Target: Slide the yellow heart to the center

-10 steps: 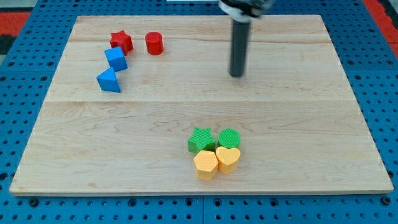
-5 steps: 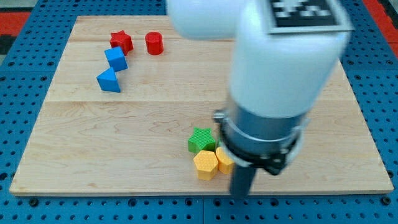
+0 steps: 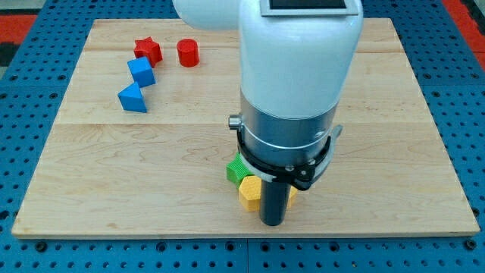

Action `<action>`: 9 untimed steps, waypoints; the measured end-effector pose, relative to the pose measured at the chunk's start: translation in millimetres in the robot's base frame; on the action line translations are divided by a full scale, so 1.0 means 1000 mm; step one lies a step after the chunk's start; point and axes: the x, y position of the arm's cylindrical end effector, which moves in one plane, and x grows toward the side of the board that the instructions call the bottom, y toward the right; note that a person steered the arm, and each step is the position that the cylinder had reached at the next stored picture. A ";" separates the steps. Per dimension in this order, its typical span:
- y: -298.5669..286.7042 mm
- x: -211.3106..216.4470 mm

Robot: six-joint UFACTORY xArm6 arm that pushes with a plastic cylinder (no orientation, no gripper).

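My tip (image 3: 272,224) rests on the wooden board (image 3: 151,174) near the view's bottom edge, just below the block cluster. The arm's bulk hides most of that cluster. A sliver of the yellow heart (image 3: 292,196) shows at the rod's right side, touching or nearly touching it. The yellow hexagon (image 3: 248,192) sits at the rod's left. A corner of the green star (image 3: 235,170) shows above the hexagon. The green cylinder is hidden behind the arm.
At the view's top left stand a red star (image 3: 148,51), a red cylinder (image 3: 188,53), a blue block (image 3: 141,71) and a blue triangular block (image 3: 132,98). A blue pegboard (image 3: 455,136) surrounds the board.
The arm swung from the view's top down to the bottom, then shifted left. The tip now stands right under the yellow blocks, which have moved slightly up.
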 end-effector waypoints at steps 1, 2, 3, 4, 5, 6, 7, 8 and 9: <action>0.001 -0.002; 0.001 -0.019; 0.002 -0.027; 0.010 -0.027; 0.033 -0.027; 0.044 -0.027; 0.044 -0.040; 0.042 -0.056; 0.041 -0.081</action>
